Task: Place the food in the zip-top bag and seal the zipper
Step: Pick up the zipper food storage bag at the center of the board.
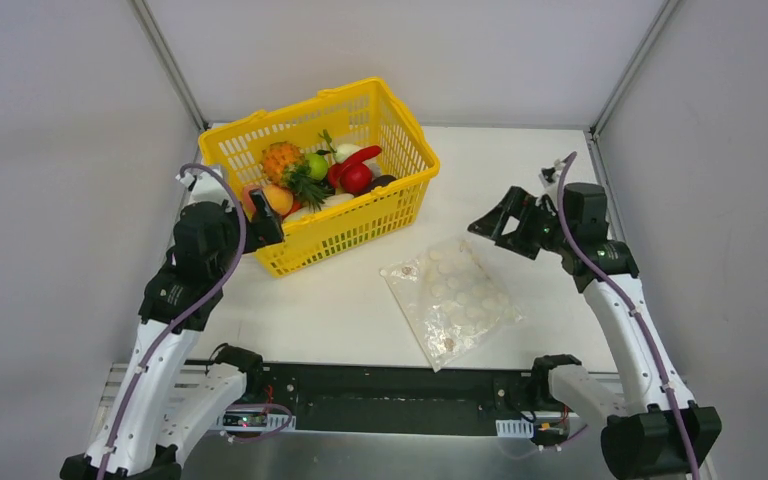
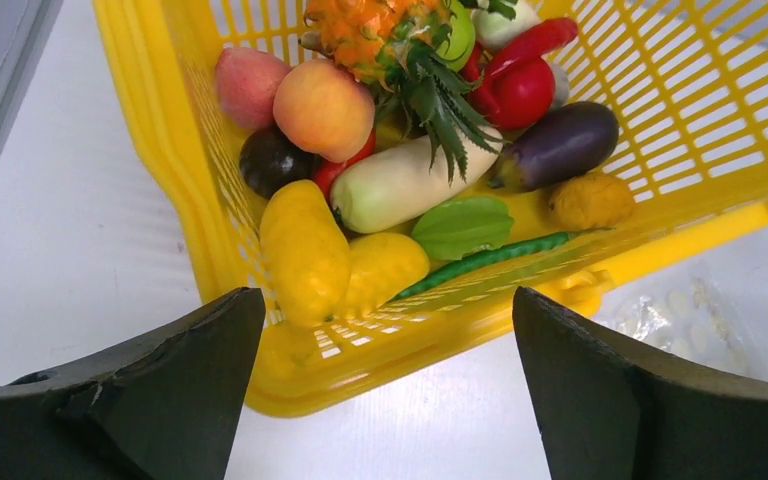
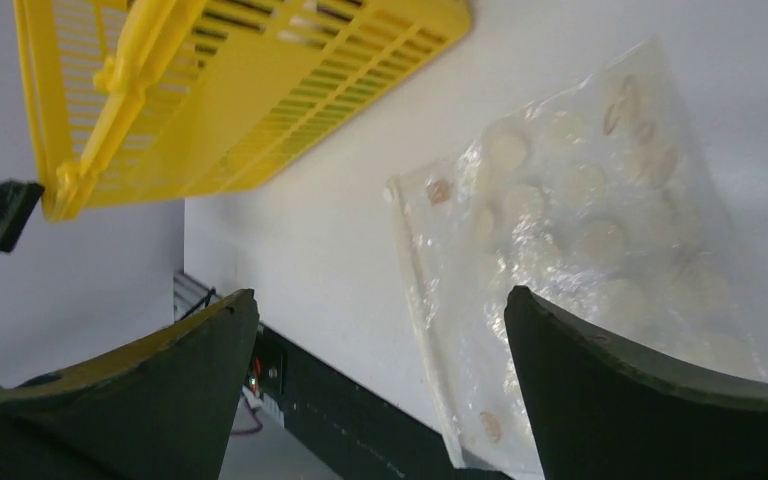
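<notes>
**A:** What is on the left?

**B:** The left pincer [image 2: 387, 296] hangs wide open and grips nothing. It is just beside the near-left corner of a yellow basket [image 1: 345, 232] on a white tabletop [image 1: 360, 300]. All the food [image 1: 320, 170] is piled in the basket, straight ahead of and below this pincer. A purple eggplant [image 2: 558, 145] lies across its right side.

**A:** And moving right?

**B:** The dotted clear bag [image 1: 450, 298] lies flat on the tabletop and looks empty. It is apart from the basket, to its near right, and set on a slant. What looks like the zipper [image 3: 422, 320] runs along the edge facing left, towards the basket side.

**A:** And the far right?

**B:** The right pincer [image 3: 380, 293] is also spread wide and empty. It hovers off the bag's far-right side, pointing back towards it.

**A:** So which arm suits what?

**B:** The left arm is nearer the food and the right arm is nearer the bag. The first pick probably means the right pincer dropping onto the bag.
</notes>
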`<action>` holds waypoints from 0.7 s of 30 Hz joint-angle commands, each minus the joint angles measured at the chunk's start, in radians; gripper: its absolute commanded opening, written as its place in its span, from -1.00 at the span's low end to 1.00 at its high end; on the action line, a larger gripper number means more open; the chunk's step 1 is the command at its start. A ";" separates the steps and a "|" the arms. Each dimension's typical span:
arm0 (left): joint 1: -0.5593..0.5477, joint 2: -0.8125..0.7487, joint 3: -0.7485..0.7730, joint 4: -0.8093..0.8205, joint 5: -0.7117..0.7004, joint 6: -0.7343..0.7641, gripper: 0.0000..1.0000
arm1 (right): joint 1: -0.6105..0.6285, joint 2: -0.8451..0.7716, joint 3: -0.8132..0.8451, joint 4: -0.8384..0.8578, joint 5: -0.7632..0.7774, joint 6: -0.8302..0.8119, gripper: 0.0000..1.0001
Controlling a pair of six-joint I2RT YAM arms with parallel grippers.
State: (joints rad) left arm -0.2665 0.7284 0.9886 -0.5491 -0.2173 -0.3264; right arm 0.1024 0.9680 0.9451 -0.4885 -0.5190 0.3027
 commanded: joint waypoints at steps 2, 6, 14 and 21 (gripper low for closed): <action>0.013 -0.153 -0.047 0.007 -0.093 -0.164 0.99 | 0.178 -0.035 -0.054 -0.017 0.013 -0.040 0.86; 0.013 -0.308 -0.143 0.077 -0.061 -0.212 0.99 | 0.334 -0.040 -0.110 -0.015 0.133 -0.026 0.69; 0.012 -0.376 -0.191 0.089 0.388 -0.135 0.99 | 0.598 0.034 -0.200 0.055 0.342 0.054 0.41; -0.061 -0.362 -0.218 0.040 0.438 -0.072 0.99 | 0.798 0.188 -0.168 0.104 0.553 0.058 0.33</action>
State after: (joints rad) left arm -0.2798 0.3622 0.7666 -0.4950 0.1638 -0.4675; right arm 0.8139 1.0889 0.7406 -0.4400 -0.1413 0.3416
